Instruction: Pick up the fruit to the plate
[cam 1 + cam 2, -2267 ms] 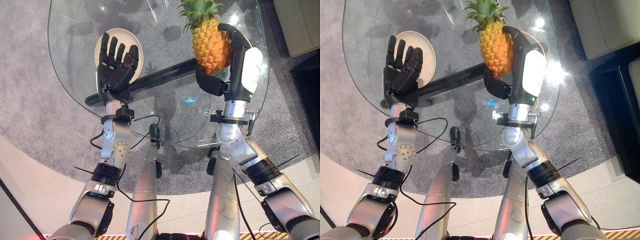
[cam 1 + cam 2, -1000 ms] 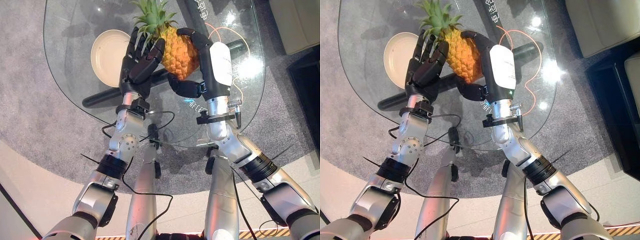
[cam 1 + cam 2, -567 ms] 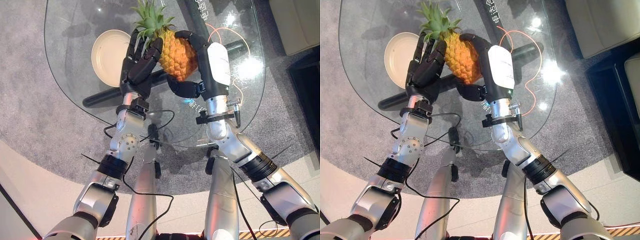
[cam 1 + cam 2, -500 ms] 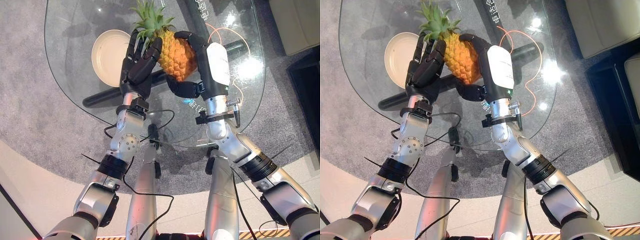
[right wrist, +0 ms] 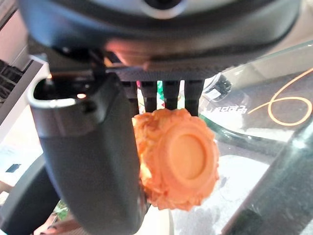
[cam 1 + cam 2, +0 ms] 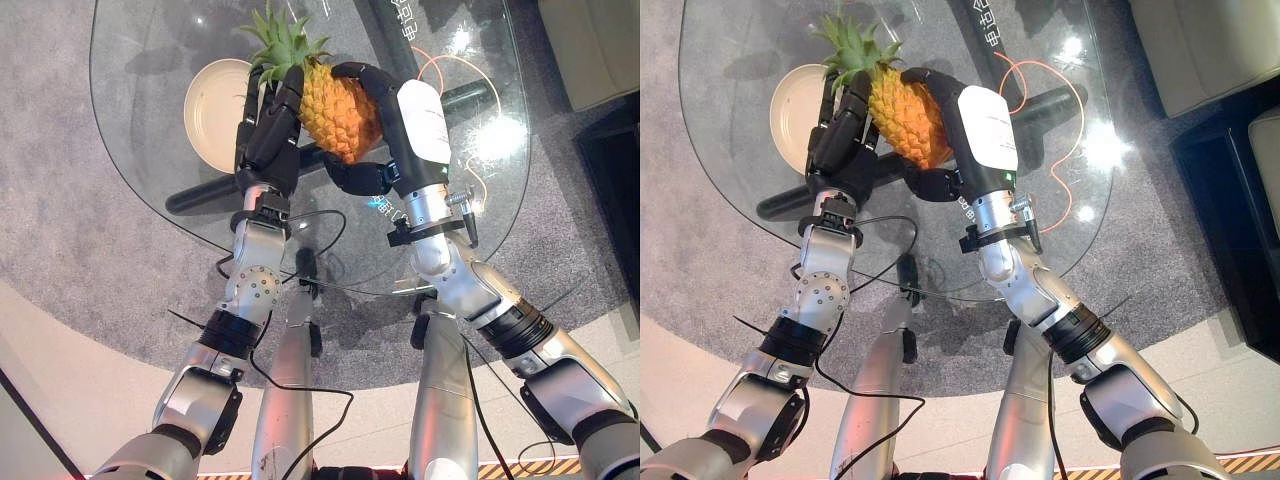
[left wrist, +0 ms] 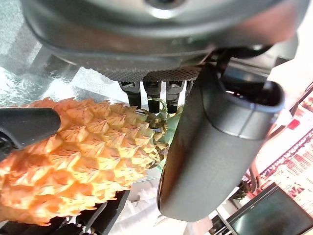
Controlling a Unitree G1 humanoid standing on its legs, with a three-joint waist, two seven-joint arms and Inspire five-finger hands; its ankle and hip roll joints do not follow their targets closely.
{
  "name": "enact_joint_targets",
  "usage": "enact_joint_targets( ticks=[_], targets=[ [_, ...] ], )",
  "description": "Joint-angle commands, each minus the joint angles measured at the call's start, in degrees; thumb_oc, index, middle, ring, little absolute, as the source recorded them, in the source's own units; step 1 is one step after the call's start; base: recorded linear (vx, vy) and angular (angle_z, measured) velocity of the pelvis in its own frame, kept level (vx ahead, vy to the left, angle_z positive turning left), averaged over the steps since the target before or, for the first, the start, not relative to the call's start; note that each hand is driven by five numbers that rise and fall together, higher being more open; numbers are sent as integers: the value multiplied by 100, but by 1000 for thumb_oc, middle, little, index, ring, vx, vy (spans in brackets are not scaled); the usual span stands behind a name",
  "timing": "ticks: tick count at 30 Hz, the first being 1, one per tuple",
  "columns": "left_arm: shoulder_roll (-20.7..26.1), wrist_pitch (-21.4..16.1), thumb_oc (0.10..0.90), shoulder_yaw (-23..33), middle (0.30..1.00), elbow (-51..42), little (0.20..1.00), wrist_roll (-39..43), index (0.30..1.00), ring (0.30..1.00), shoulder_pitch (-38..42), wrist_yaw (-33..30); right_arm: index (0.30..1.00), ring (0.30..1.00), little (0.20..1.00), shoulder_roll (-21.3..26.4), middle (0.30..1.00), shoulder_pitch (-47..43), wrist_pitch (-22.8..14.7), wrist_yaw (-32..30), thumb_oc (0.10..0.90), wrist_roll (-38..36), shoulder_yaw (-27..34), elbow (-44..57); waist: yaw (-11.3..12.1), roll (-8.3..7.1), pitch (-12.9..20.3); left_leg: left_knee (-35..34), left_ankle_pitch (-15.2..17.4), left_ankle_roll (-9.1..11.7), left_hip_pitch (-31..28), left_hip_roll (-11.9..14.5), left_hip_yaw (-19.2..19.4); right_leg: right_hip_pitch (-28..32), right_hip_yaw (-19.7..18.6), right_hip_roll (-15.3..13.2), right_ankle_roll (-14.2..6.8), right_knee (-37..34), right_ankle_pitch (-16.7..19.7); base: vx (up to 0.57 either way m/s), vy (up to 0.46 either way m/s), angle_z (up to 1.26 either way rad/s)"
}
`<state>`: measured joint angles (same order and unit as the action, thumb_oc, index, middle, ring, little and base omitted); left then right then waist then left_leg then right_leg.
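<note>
I see two silver-grey arms: the left arm [image 6: 250,285] at the lower left of the frame and the right arm [image 6: 470,290] at the lower right. Each has rounded metal segments with black bands at the joints. Both end in dark hands at upper centre, the left hand [image 6: 268,130] and the right hand [image 6: 385,130]. The right one bears a glossy white cover [image 6: 422,120]. A black clamp rings each wrist.
</note>
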<state>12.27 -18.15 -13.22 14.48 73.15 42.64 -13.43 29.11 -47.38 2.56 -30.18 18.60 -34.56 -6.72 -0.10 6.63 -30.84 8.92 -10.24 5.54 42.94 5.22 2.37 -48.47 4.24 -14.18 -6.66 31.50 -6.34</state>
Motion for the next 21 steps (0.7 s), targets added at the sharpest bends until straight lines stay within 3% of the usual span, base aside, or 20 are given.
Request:
enact_joint_targets(
  ticks=[1, 21],
  targets=[
    [31, -468, 800, -57, 900, -651, 900, -75, 900, 900, 848, 92, 300, 300, 200, -189, 300, -1192, -973, -61, 100, 621, -433, 1261, 96, -118, 105, 265, 564, -118, -139, -353, 227, 522, 479, 96, -71, -1419, 793, 0, 0, 0],
    [98, -804, 800, -40, 900, -787, 900, -323, 900, 900, 858, -517, 300, 300, 200, -2, 300, -1282, -1400, 149, 100, 668, -615, 1464, 117, -150, 105, 245, 541, -107, -98, -370, 190, 535, 519, 109, -93, -1474, 802, 0, 0, 0]
  ],
)
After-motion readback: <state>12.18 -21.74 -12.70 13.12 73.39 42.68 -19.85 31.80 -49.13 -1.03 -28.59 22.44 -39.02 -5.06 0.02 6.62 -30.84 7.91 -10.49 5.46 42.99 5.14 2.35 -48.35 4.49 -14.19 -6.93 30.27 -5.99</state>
